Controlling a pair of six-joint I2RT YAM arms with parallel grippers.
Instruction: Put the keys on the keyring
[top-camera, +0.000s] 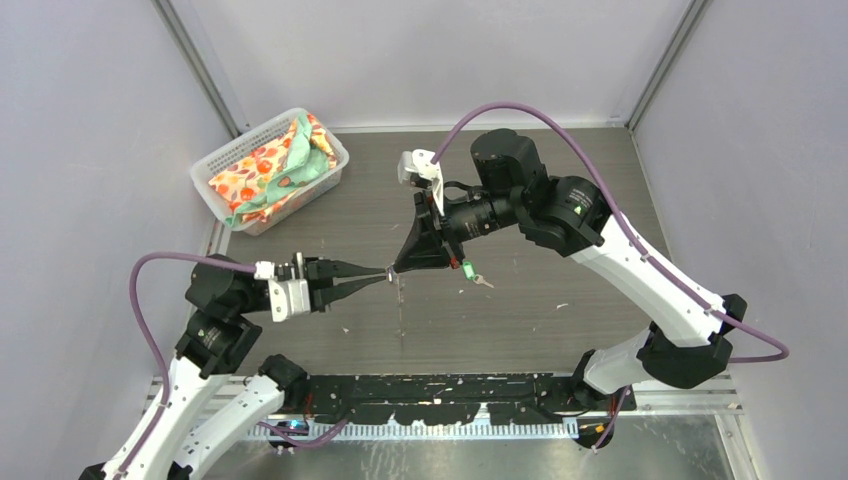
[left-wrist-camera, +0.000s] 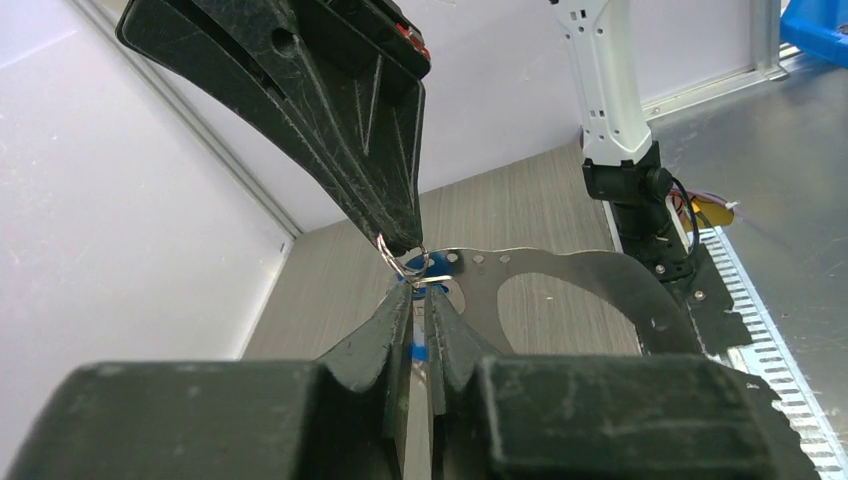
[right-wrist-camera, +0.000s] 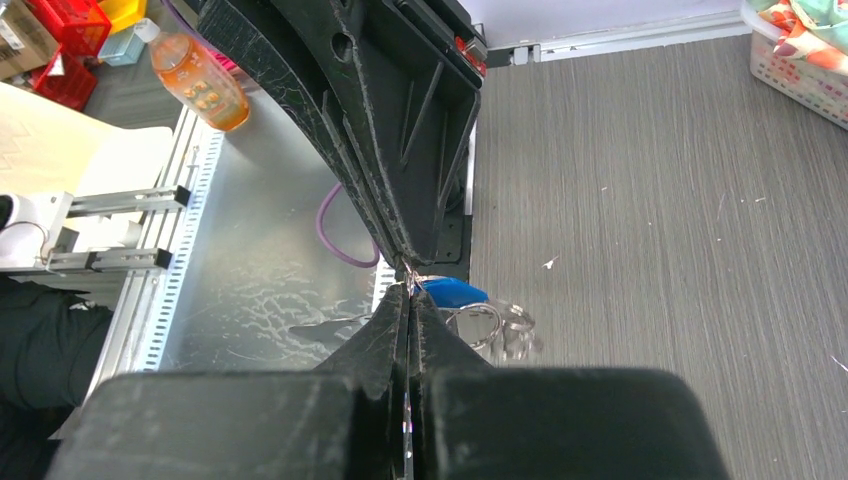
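Above mid-table, left gripper (top-camera: 384, 273) and right gripper (top-camera: 397, 268) tip to tip, left nipped narrowly around the blue key (left-wrist-camera: 420, 352), right clenched on the silver keyring (left-wrist-camera: 412, 264), green key (top-camera: 467, 269) lying on the table (top-camera: 560, 330) just beside.

A white basket (top-camera: 215, 160) of patterned cloths (top-camera: 275, 165) sits at the grey table's (top-camera: 500, 320) far-left corner; a bottle (right-wrist-camera: 195, 75), perhaps juice, lies beyond.
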